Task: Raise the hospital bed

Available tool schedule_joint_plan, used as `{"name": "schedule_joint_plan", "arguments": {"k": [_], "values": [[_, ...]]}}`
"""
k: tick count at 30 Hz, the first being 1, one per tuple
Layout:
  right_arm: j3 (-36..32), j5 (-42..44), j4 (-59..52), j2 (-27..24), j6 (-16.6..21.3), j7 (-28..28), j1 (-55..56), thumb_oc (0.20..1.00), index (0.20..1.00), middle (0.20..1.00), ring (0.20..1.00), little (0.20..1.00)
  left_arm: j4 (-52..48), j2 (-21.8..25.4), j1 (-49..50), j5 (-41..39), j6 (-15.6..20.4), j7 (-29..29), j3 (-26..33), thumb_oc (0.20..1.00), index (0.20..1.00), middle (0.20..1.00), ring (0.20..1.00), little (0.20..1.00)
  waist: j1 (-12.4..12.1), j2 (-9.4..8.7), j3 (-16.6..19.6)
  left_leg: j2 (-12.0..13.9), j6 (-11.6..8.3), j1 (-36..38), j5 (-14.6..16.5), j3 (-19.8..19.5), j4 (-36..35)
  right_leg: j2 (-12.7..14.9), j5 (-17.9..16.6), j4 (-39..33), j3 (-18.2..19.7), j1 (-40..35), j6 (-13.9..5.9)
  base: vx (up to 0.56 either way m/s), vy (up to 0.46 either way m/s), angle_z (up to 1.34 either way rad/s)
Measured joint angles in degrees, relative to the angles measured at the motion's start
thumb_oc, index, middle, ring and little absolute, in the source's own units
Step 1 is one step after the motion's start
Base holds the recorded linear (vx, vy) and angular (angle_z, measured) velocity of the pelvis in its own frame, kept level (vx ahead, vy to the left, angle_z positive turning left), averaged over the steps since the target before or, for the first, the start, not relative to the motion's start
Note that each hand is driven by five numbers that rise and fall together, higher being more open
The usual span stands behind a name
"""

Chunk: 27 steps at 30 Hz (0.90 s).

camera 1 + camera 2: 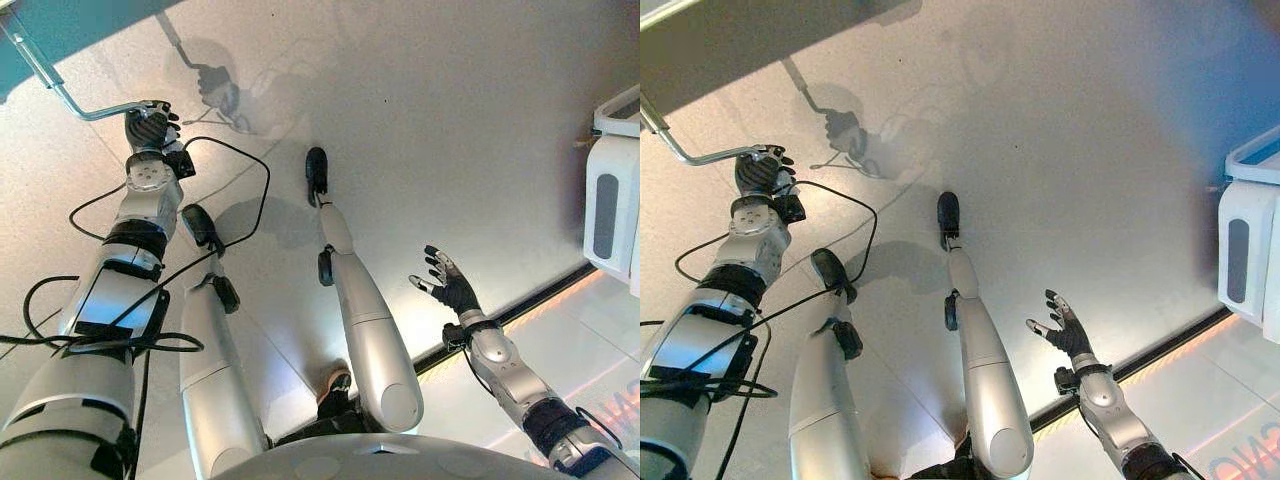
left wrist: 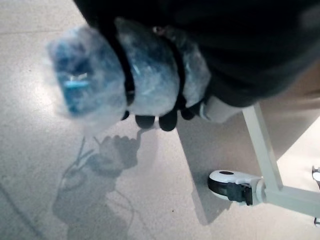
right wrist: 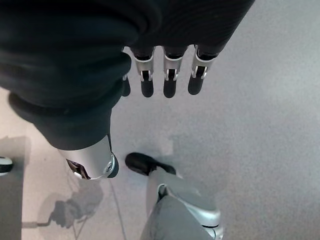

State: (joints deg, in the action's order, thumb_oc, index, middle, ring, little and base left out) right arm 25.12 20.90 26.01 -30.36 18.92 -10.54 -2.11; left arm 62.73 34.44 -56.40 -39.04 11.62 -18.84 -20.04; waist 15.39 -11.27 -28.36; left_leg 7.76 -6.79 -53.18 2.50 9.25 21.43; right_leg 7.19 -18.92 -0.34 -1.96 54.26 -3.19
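Gripping crank handle (image 1: pixel 100 108) at far left: left hand (image 1: pixel 148 127) curled round grip end, shaft running leftward under bed (image 1: pixel 60 25). Right hand (image 1: pixel 450 285) near right, fingers spread, empty, well apart.

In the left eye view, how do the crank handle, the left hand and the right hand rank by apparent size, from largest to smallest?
1. crank handle, the longest.
2 and 3. right hand, spread open, and left hand, curled round the crank's end: they look alike, and differing nearness makes ranking unsure.
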Motion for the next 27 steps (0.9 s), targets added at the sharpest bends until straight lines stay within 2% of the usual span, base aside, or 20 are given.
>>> {"name": "schedule_joint_plan", "arguments": {"k": [19,27], "values": [[0.04,0.01,0.08,-0.15,0.81,0.12,-0.02,1.000,1.000,1.000,1.000,1.000,0.00,-1.03,-0.12,0.00,0.21,0.25,-0.01,1.000,1.000,1.000,1.000,1.000,-0.94,0.03,-0.02,-0.21,-0.20,0.95,-0.98,-0.18,-1.79,0.08,-0.17,0.16,-0.41,-0.16,0.26,0.00,0.000,0.00],[0.04,0.00,0.90,-0.88,1.01,0.13,-0.06,1.000,1.000,1.000,1.000,1.000,0.04,-2.87,0.54,0.00,0.16,0.82,-0.01,1.000,1.000,1.000,1.000,1.000,-2.43,0.06,-0.04,-0.31,-0.40,2.70,-1.94,-0.58,-3.18,0.11,0.27,0.22,-0.98,-1.52,0.46,-0.01,-0.001,0.02]]}}
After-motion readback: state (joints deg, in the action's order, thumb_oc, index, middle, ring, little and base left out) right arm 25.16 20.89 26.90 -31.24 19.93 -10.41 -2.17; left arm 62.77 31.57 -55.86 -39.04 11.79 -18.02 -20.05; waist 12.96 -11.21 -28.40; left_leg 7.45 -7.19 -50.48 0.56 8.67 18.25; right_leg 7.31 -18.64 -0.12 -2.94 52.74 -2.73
